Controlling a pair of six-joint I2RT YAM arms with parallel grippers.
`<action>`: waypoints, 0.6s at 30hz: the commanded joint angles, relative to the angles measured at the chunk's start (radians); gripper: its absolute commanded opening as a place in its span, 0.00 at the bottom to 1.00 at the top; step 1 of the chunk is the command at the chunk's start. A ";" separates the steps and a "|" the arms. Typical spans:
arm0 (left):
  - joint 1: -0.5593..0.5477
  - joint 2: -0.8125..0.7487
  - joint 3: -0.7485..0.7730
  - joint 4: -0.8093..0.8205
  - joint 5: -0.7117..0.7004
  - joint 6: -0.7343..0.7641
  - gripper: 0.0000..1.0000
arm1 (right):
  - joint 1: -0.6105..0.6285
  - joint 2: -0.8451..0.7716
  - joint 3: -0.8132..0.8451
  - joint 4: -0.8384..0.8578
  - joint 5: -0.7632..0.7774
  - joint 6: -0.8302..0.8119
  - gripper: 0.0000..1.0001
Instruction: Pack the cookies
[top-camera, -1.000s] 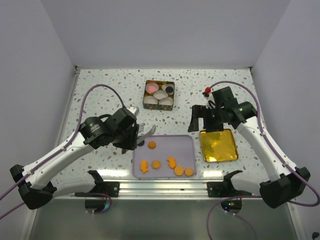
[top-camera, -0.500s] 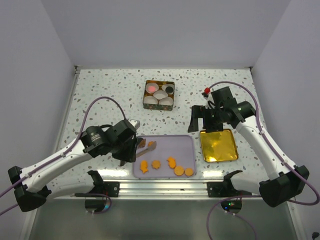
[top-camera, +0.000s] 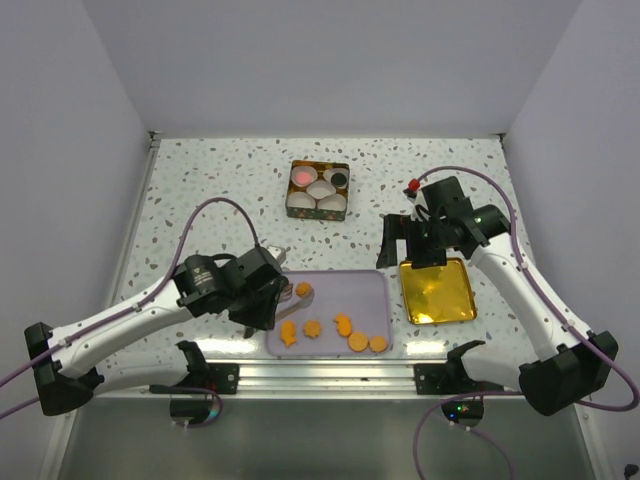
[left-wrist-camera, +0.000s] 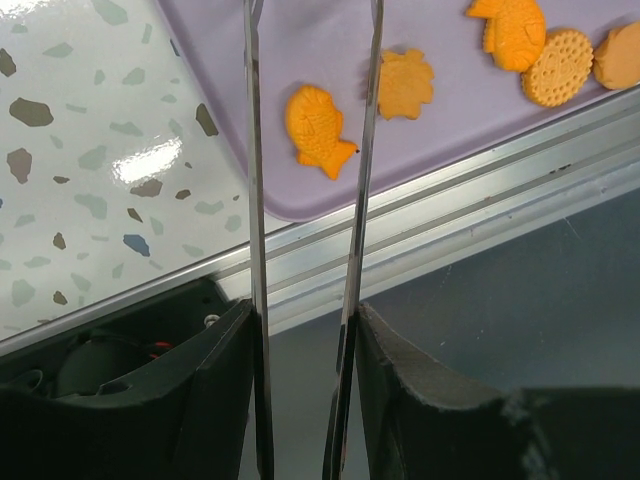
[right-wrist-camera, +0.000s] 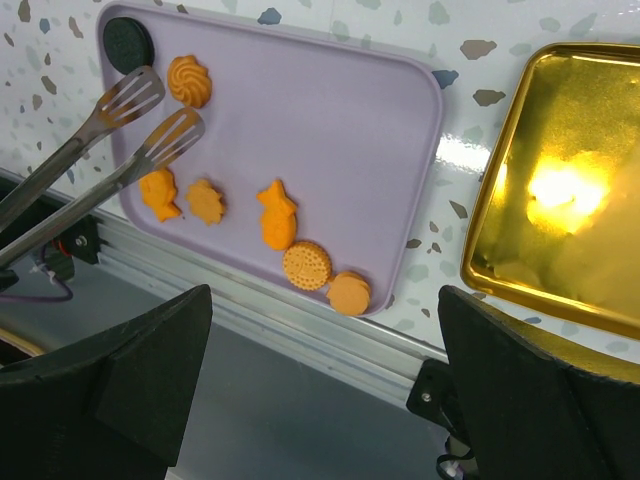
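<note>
On the tray (top-camera: 372, 288), most cookies (top-camera: 358, 341) form a left-right row.

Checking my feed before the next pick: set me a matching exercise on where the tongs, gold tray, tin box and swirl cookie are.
1 tongs; 2 gold tray; 3 tin box; 4 swirl cookie
A lying on the purple tray; B in the left claw; C far side of the table; D right of the purple tray
1-B, 2-D, 3-C, 4-A
</note>
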 joint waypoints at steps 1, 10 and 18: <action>-0.010 0.019 0.006 0.032 -0.030 -0.027 0.47 | 0.003 -0.026 0.006 -0.003 0.003 -0.016 0.99; -0.014 0.067 0.026 0.040 -0.035 -0.020 0.46 | 0.003 -0.030 -0.006 -0.001 0.006 -0.016 0.99; -0.019 0.077 0.023 0.040 -0.030 -0.013 0.39 | 0.005 -0.024 -0.008 0.010 0.004 -0.012 0.99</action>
